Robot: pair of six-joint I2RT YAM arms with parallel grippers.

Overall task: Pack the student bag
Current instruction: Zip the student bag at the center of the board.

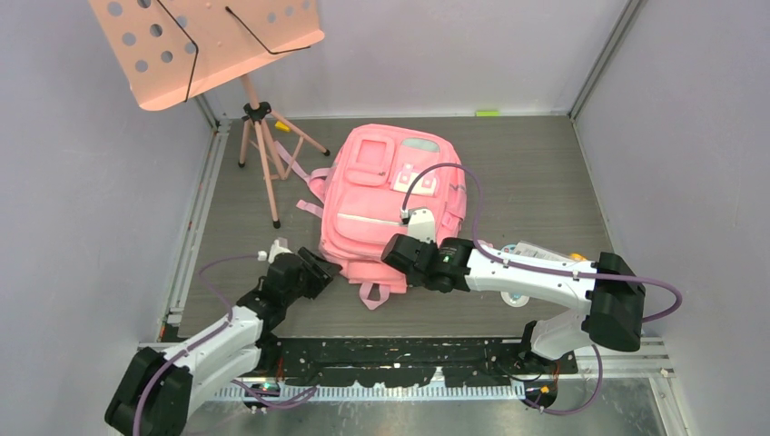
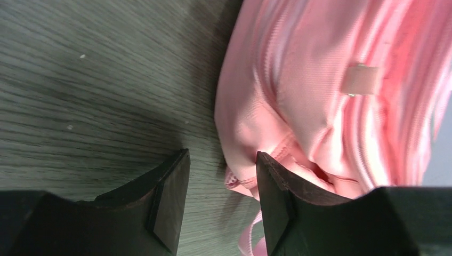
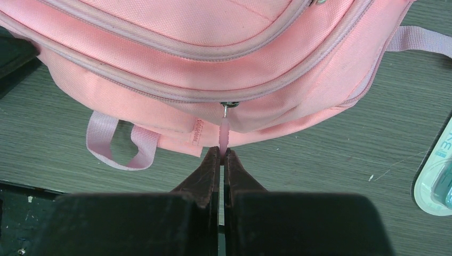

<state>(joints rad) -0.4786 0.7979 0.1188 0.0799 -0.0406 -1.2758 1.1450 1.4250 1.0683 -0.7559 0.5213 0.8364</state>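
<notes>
— One bag (image 1: 390,204): where?
— Flat on the surface (image 1: 536,182), centre. The right fingers (image 3: 208,173) are clamped on its zip pull (image 3: 224,130) at the near edge.
— And the left fingers (image 2: 169,186)?
— Spread apart at its near left corner, gripping nothing.

The soft pink fabric backpack (image 1: 386,204) lies flat midway on the grey wood-grain table (image 1: 545,173); the salmon perforated tripod music stand (image 1: 204,45) stands behind it, leftward.
</notes>
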